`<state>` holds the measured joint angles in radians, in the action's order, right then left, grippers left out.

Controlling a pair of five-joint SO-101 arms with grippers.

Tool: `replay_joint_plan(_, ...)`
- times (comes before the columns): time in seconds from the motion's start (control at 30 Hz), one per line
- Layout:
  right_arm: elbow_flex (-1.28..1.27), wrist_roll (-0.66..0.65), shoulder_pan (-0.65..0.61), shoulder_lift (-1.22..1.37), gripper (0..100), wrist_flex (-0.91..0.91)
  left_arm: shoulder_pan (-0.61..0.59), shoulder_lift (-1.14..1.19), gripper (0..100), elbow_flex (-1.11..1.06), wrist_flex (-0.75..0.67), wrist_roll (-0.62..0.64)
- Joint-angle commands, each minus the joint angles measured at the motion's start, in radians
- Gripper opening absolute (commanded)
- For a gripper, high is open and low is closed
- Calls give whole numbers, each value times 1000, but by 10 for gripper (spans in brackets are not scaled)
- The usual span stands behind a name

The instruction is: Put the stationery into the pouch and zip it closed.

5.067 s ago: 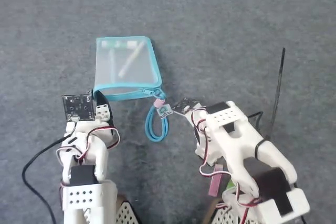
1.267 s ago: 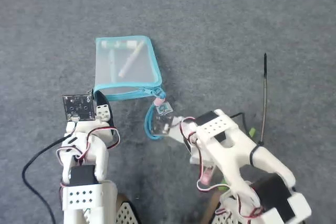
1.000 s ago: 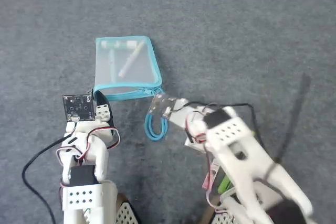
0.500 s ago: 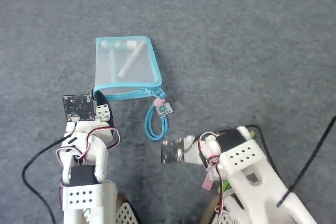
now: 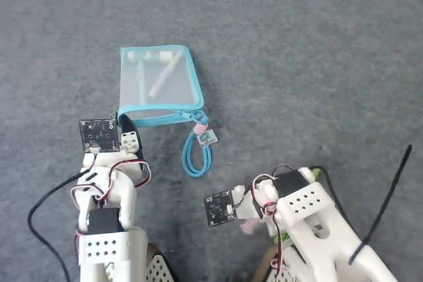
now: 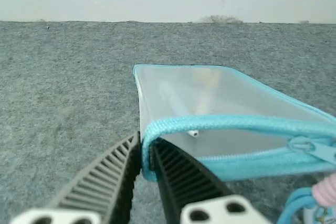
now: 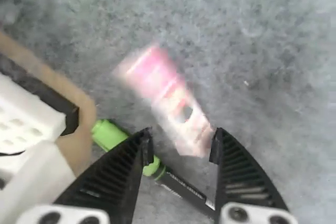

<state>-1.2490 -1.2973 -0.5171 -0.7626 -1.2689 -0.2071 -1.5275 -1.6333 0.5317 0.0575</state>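
Observation:
The translucent pouch [image 5: 160, 84] with teal zip trim lies flat on the grey mat, with several pale stationery pieces [image 5: 163, 76] inside. My left gripper [image 5: 123, 125] is shut on the pouch's near corner; its own view has the jaws [image 6: 146, 157] pinching the teal edge of the pouch [image 6: 220, 103], with the zip slider [image 6: 303, 144] at the far end. My right gripper [image 7: 181, 148] is open, pointing down over a pink stationery piece [image 7: 167, 100] that lies between its fingers. A green-capped pen [image 7: 114, 135] lies beside it. From above, the pink piece [image 5: 249, 226] shows under the right arm.
A blue loop strap [image 5: 197, 155] with a small tag [image 5: 207, 138] trails from the pouch's zip corner toward the near side. A thin black cable [image 5: 388, 195] sticks out at the right. A tan board edge [image 7: 68, 90] borders the mat near the arm bases.
The right arm has drawn back from the pouch's strap and tag to the near edge, now over the pink piece. The left gripper and the pouch have not moved.

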Motion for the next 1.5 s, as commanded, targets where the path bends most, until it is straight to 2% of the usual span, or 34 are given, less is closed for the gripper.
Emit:
replay_joint_plan(0.0,2,15,5,-30,176,48,6,-9,12,68,-37,9)
replay_joint_plan(0.1,5,94,5,-30,176,107,6,-9,12,68,-37,9)
replay_joint_plan(0.33,-9,170,4,-30,165,116,6,-9,12,68,-37,9)
replay_joint_plan(0.5,-61,180,4,-33,35,125,6,-9,12,68,-37,9)
replay_joint_plan(0.53,-68,199,5,-39,8,127,6,-9,12,68,-37,9)
replay_joint_plan(0.77,-31,463,16,-39,15,165,6,-9,12,67,-35,9)
replay_joint_plan(0.9,60,574,104,-36,15,165,6,-9,12,67,-35,9)
replay_joint_plan(1.07,207,695,285,-28,15,147,6,-9,12,67,-35,9)
replay_joint_plan(1.33,462,891,401,-4,15,-58,6,-9,12,67,-35,9)
replay_joint_plan(1.47,634,895,575,125,15,-159,6,-12,12,58,-34,9)
